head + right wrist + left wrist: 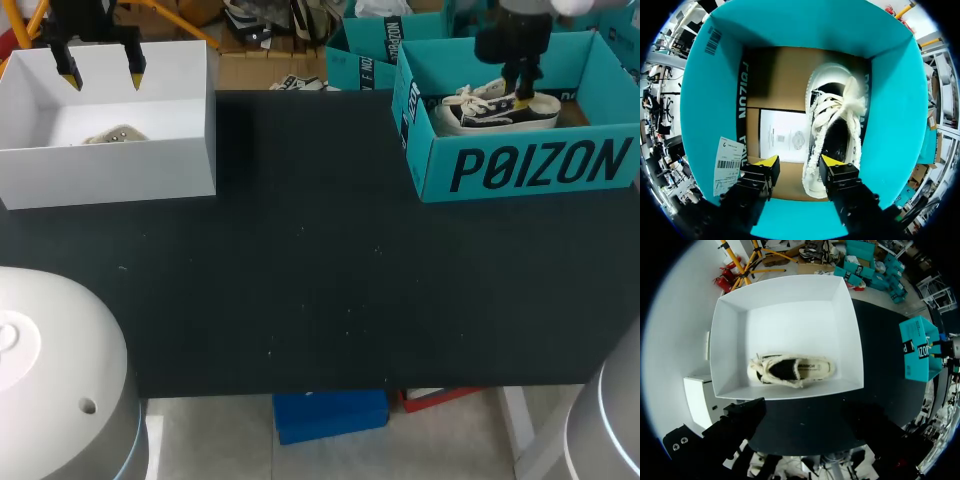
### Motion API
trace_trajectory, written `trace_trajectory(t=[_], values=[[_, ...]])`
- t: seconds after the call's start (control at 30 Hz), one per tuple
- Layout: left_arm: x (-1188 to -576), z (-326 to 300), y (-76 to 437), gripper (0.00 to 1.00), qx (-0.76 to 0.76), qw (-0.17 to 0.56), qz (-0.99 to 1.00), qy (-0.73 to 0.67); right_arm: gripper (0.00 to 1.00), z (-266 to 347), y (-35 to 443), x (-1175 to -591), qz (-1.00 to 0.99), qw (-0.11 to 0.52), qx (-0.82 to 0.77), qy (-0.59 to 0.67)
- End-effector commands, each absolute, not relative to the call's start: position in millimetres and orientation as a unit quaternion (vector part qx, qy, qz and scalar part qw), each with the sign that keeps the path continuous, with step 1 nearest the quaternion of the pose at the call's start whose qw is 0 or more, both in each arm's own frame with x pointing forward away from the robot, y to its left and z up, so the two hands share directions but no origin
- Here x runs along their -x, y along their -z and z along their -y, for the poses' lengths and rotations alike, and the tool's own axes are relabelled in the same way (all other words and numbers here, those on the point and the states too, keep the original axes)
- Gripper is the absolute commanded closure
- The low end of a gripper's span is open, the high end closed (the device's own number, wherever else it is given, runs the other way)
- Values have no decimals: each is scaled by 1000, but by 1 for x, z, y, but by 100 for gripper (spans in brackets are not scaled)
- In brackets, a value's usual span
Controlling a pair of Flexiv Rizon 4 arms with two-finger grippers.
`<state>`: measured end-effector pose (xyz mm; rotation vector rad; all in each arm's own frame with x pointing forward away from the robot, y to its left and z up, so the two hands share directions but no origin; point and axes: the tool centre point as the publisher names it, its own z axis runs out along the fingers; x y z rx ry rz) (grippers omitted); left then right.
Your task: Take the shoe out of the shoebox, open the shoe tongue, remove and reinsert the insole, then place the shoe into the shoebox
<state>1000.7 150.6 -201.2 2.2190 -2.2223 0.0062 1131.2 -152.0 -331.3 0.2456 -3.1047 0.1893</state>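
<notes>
A teal shoebox [530, 165] stands at the table's back right with a black and white lace-up shoe [495, 108] inside. My right gripper [522, 95] reaches down into it. In the right wrist view the shoe [835, 120] lies along the wall of the shoebox [710, 100]. The right gripper [799, 165] is open at the heel end. One yellow tip is over the shoe's opening, the other over the cardboard floor, with the shoe's side wall between them. My left gripper [100, 68] hangs open above a white box [110, 170].
The white box [790, 315] at the back left holds a cream shoe [792, 371] sole down. A printed sheet [782, 135] lies on the teal box floor beside the shoe. The black tabletop [320, 280] spreads between the boxes. My arms' white bases [50, 380] sit at the near corners.
</notes>
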Motion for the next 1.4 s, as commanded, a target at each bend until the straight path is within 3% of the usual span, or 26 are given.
trace_trajectory(t=[0.03,1.17,1.33,1.37,1.4], values=[[-1000,-150,201,0,-707,1,707,-1,51,151,344,-1140,995,18,-78,-58],[-1000,-150,201,0,-707,1,707,-1,59,165,414,-1147,997,22,-64,-40],[-1000,-150,201,0,-707,1,707,-1,73,163,419,-1148,997,19,-64,-40],[-1000,-150,201,0,-707,1,707,-1,90,163,419,-1149,997,19,-63,-40],[-1000,-150,201,0,-707,1,707,-1,100,163,420,-1149,997,19,-63,-41]])
